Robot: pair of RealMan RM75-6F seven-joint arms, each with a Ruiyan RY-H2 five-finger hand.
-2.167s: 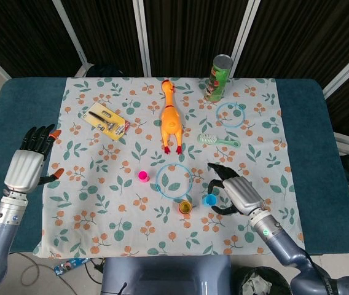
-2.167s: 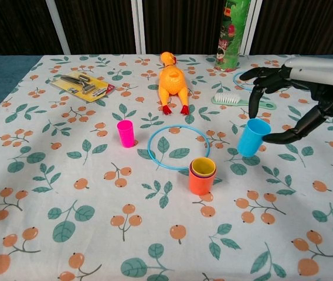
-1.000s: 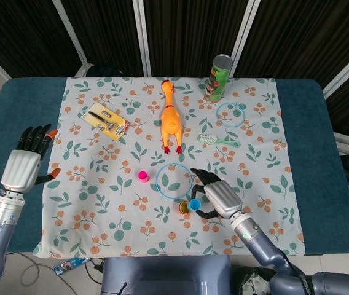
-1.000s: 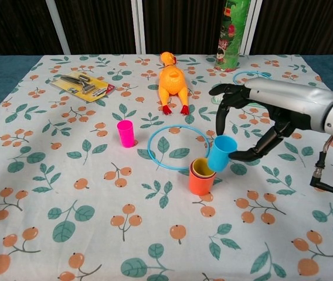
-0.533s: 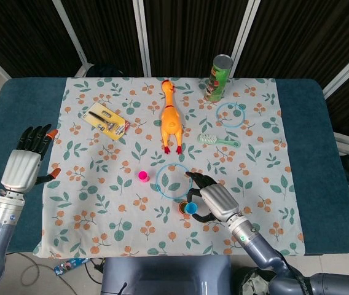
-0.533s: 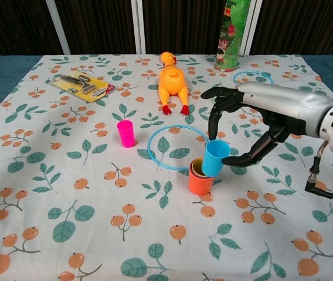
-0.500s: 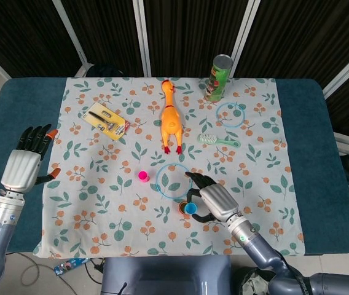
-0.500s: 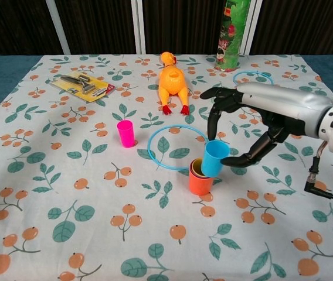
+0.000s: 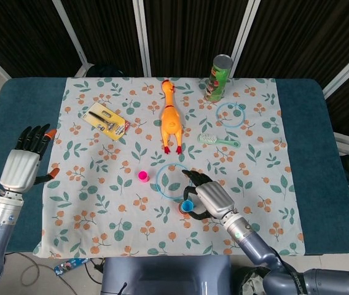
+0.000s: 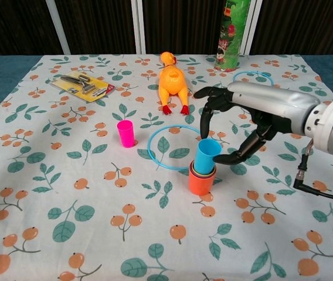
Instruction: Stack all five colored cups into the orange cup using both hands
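Near the front middle of the table, the right hand (image 10: 243,126) pinches the blue cup (image 10: 206,156) between thumb and fingers, its base sunk tilted into the orange cup (image 10: 201,181). At the orange cup's ten o'clock the pink cup (image 10: 125,133) stands alone, beside a blue ring (image 10: 155,153). Far off at nine o'clock, the left hand (image 9: 24,164) holds nothing, fingers spread.

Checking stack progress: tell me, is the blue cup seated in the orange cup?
Partly: blue cup stands tilted, base inside orange cup, right hand holding it.
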